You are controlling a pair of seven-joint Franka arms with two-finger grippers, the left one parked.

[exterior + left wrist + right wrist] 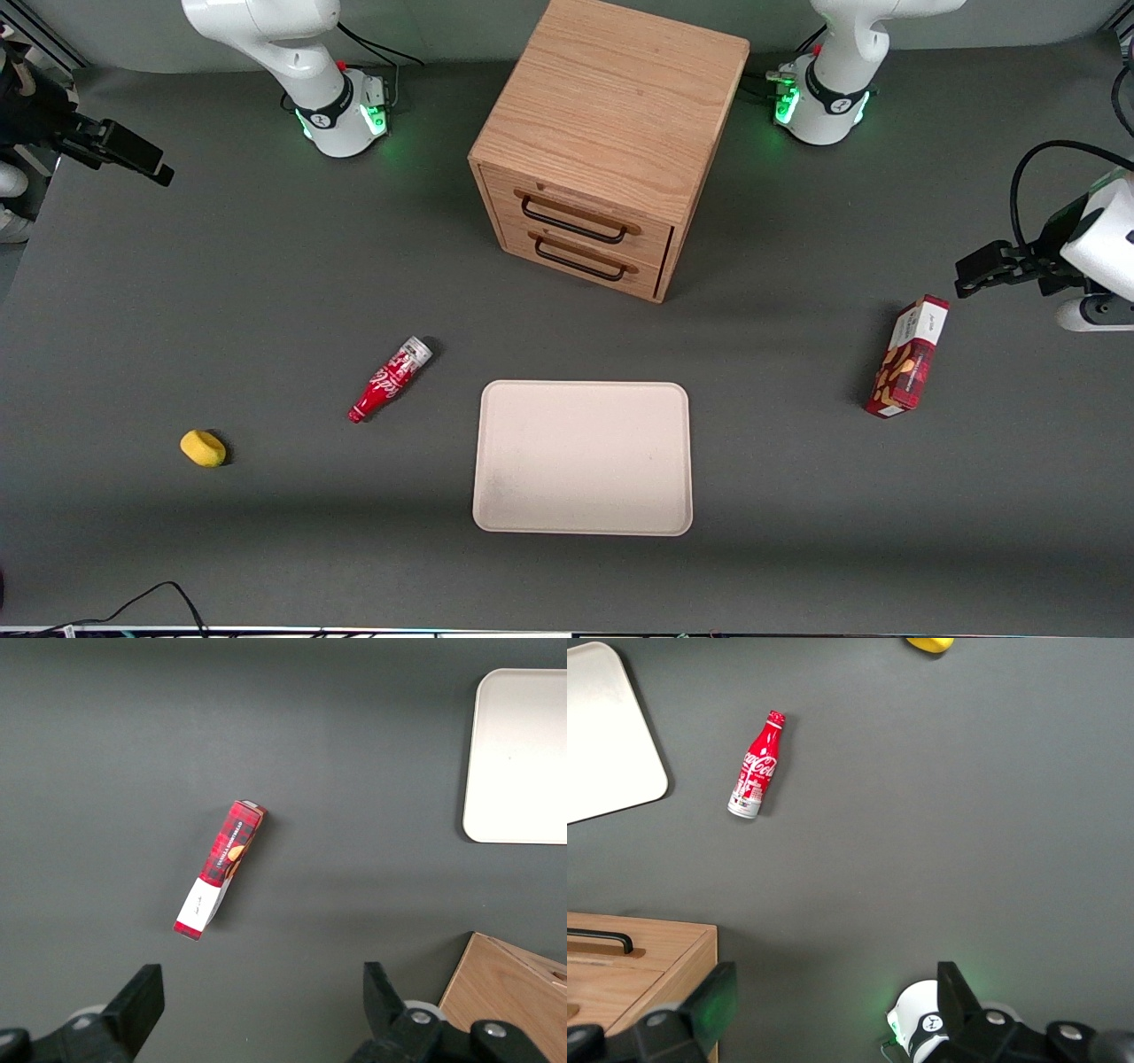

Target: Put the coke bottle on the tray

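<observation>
The coke bottle [390, 379] [757, 766] lies on its side on the grey table, a slim red bottle with white lettering; its red cap points toward the front camera and its silver base away from it. Beside it lies the cream tray [583, 457] [602, 735], flat and with nothing on it, a short gap apart from the bottle. My gripper [133, 158] [833, 1001] hangs high at the working arm's end of the table, farther from the front camera than the bottle and well clear of it. It is open and holds nothing.
A wooden two-drawer cabinet [611, 142] stands farther from the camera than the tray. A yellow roll [203, 447] lies near the bottle, toward the working arm's end. A red snack box [908, 357] lies toward the parked arm's end. The working arm's base [341, 111] shows under my gripper.
</observation>
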